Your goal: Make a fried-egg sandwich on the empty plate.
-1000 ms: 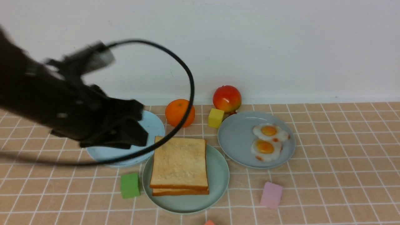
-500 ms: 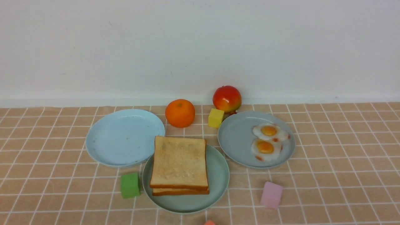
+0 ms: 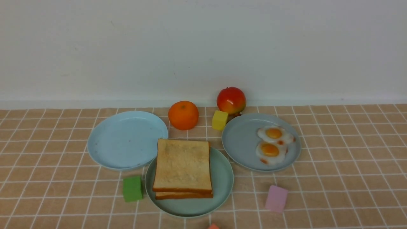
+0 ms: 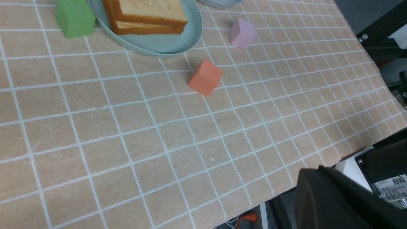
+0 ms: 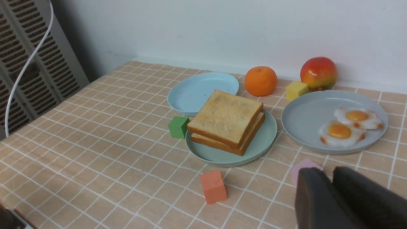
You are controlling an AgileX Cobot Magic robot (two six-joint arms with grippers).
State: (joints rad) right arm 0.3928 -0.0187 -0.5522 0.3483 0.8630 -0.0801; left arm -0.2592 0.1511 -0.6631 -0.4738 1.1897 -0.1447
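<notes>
While two toast slices point(image 3: 182, 165) stack, two fried eggs point(image 3: 272, 143) lie touching.

Orange point(image 3: 183, 114), apple point(image 3: 231, 100), yellow cube point(image 3: 219, 120) near wall; green cube point(image 3: 132, 188), pink cube point(image 3: 276, 198) nearer front.

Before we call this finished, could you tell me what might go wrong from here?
No egg shows between the toast slices, so the sandwich may be incomplete. The two fried eggs touch on the grey-blue plate; lifting one might drag the other.
</notes>
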